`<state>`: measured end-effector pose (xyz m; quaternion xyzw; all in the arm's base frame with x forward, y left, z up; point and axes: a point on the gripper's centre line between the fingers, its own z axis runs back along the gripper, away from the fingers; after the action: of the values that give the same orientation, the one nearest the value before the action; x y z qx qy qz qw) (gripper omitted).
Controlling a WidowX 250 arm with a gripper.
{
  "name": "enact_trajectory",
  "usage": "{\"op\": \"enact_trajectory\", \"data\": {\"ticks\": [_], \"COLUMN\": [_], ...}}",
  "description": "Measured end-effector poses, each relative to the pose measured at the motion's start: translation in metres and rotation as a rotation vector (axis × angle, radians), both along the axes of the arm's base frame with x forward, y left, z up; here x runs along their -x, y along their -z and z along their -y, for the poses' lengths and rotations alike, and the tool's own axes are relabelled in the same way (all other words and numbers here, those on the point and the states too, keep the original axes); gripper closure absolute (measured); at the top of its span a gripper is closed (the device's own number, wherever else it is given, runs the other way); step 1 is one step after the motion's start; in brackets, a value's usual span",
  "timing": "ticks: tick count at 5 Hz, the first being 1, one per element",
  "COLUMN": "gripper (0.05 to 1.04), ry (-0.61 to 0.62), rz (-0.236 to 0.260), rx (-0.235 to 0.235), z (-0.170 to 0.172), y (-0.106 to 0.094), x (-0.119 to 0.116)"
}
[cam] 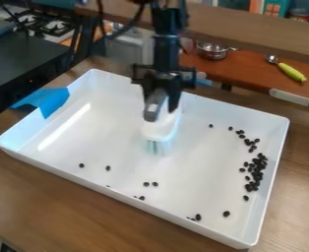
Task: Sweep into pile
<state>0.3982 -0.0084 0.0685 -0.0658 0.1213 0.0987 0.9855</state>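
Black robot arm (167,42) upright from the top edge, gripper (162,112) pointing down, fingers closed in a grip

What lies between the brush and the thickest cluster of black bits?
Just bare white tray floor between the brush and that cluster, as the camera view shows.

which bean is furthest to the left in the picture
The lone bean near the front wall of the tray; every other bean lies further right.

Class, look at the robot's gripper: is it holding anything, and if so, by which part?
Yes. The gripper holds a white brush by its upper part, with the pale bristles pointing down.
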Motion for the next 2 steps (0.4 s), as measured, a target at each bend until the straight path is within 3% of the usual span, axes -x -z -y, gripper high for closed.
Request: {"op": "enact_trajectory", "data": {"ticks": [2], "gripper": [0.595], "ry": [0.028], "rz": [0.013], "rx": [0.035], "z": [0.069], "y": [-0.001], "x": [-0.008]}}
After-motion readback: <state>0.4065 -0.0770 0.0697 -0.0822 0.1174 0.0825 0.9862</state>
